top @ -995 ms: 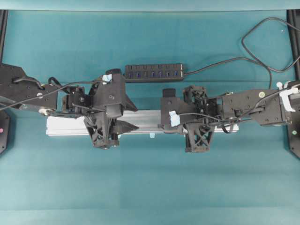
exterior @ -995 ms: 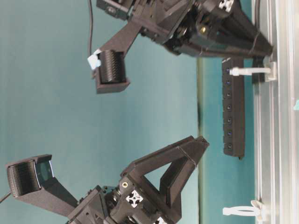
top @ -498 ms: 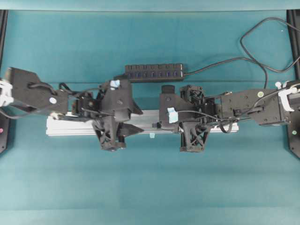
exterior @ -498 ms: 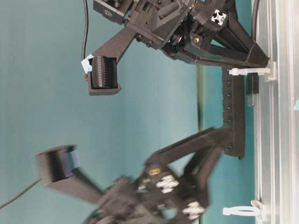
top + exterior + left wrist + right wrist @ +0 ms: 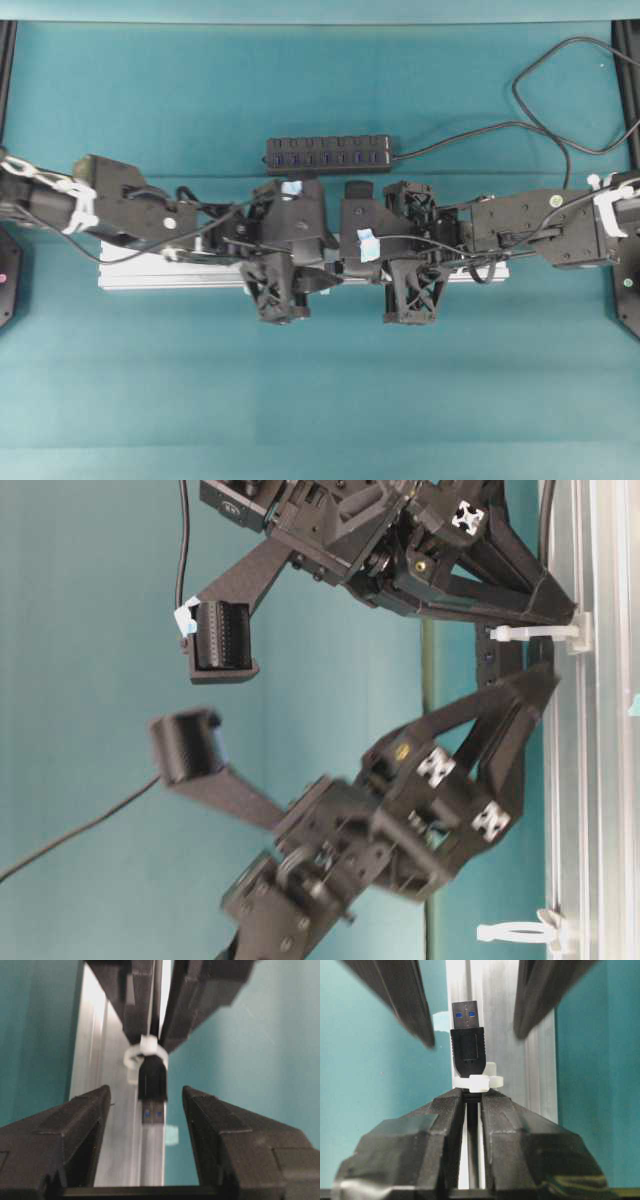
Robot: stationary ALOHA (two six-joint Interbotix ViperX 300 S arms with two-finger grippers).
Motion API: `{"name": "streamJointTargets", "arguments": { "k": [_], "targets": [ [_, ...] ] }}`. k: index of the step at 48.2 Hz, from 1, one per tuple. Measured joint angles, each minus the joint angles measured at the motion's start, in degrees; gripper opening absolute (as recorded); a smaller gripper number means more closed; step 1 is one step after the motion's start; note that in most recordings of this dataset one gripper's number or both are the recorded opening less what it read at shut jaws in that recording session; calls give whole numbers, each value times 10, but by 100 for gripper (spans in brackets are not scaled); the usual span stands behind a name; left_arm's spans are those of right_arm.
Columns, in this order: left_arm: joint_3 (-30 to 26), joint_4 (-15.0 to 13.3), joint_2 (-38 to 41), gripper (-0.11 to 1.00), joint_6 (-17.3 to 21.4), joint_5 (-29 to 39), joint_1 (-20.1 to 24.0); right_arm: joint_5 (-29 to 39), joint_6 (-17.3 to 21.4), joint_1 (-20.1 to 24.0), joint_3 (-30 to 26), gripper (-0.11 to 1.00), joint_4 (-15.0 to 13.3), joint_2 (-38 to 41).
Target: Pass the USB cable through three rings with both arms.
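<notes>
Since a second ago our left gripper (image 5: pixel 318 282) has slid rightward along the rail in the overhead view, from well left of centre to just beside the right gripper (image 5: pixel 340 270), and in the table-level view it has swung up from the bottom of the frame toward the ring. We see its fingers (image 5: pixel 75 1125) spread wide at the bottom of the left wrist picture, one on each side of the USB plug (image 5: pixel 152 1091) and touching nothing. Across from it, our right gripper has its jaws pressed together on the USB cable (image 5: pixel 472 1125) just behind the ring, unchanged from before. Out from there, the plug's black body and silver tip poke through a white ring (image 5: pixel 479 1081) at the middle of the right wrist picture, tip pointing to the top of the frame. That ring stands upright on the silver rail (image 5: pixel 160 275), which runs across the centre of the overhead view. Another ring (image 5: pixel 520 932) stands at the lower right of the table-level view, well apart. Behind the rail, top centre overhead, lies the black multi-port hub (image 5: pixel 328 154) on the teal table (image 5: pixel 320 400).
</notes>
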Motion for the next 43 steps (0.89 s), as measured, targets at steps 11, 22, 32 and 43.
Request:
{"name": "streamJointTargets", "arguments": {
  "k": [11,22,32,43],
  "targets": [
    [0,1,3,51,0,0,0,-1,1,0,0,-6,1,0],
    [0,0,3,51,0,-1,-1,-1,1,1,0,-6,1,0],
    [0,1,5,51,0,-1,-2,-1,1,2,0,-6,1,0],
    [0,0,11,54,0,-4,-5,-1,2,4,0,-6,1,0]
  ]
}}
